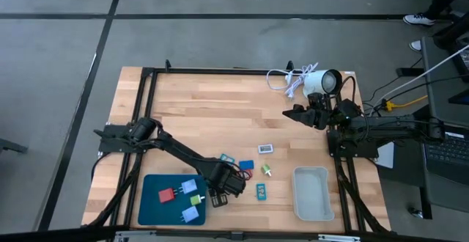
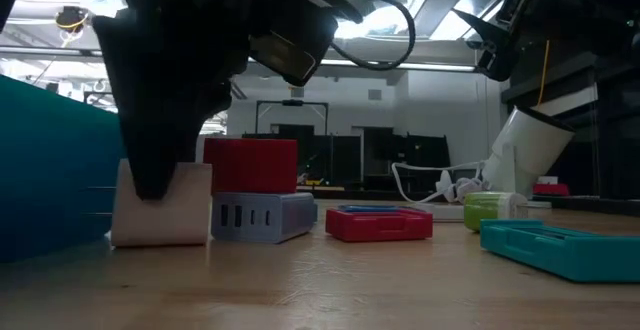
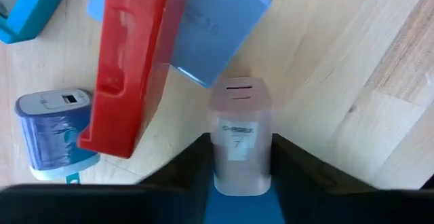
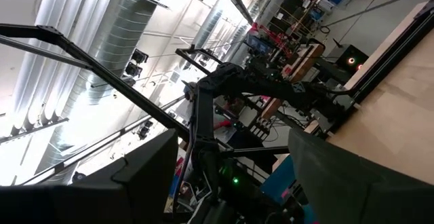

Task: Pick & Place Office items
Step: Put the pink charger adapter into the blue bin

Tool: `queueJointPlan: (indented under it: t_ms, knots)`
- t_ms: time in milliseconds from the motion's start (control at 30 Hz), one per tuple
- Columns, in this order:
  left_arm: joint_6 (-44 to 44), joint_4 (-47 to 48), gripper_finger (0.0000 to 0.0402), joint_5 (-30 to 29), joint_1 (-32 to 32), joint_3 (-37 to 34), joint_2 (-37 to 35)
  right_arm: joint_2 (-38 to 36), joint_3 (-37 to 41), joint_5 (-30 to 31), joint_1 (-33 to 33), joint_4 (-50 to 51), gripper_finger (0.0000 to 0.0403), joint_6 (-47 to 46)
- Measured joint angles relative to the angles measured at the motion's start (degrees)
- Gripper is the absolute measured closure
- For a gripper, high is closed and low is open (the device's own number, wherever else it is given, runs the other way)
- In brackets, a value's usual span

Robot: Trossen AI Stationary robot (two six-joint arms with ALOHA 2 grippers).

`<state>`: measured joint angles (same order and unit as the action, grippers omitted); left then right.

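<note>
Office items lie in two groups in the high view: four on the flat teal tray (image 1: 154,205) at lower left (red (image 1: 167,194), two pale blue, one yellow-green), and five more loose on the wooden table (image 1: 212,110) near the centre: a blue-and-red piece, a white one (image 1: 265,149), a green one (image 1: 267,170) and two teal ones (image 1: 261,191).

Your left gripper (image 3: 239,163) sits at the tray's right edge, its fingers clamped on a small pale pinkish block (image 3: 239,139) that rests on the wood just beside a flat red piece (image 3: 129,61).

Your right gripper (image 1: 300,113) waits at upper right near the white lamp (image 1: 322,81), fingers apart.

One grey bin (image 1: 313,192) stands at lower right.

The risk, as I judge it: the block is held only near its end, so a fast lift could let it swivel or slip. It could also nudge the red piece beside it.
</note>
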<state>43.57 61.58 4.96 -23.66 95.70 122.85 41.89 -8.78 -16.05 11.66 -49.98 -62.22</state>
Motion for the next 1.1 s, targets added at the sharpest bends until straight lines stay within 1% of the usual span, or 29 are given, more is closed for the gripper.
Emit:
queueJointPlan:
  t_ms: [33,300,733,1000,1100]
  knots:
    - [-0.36,0.12,0.0297,0.19,0.22,0.00,-0.02,0.00,0.00,0.00,0.00,0.00,0.0119,0.00]
    - [-2.55,1.48,0.0298,2.01,3.07,-2.27,-0.52,-0.02,0.00,0.13,0.00,0.42,0.0119,-0.04]
    - [-8.09,3.34,0.0298,-1.58,9.97,-2.43,-0.26,0.00,0.00,-1.03,-0.02,1.42,0.0119,0.07]
    - [-11.70,5.64,0.0298,-3.37,12.15,-2.47,-0.17,0.00,0.00,-1.38,0.02,1.40,0.0119,0.11]
    - [-11.18,5.98,0.0298,-3.11,12.60,-2.55,-0.63,-0.01,0.00,-1.40,0.02,1.40,0.0119,0.11]
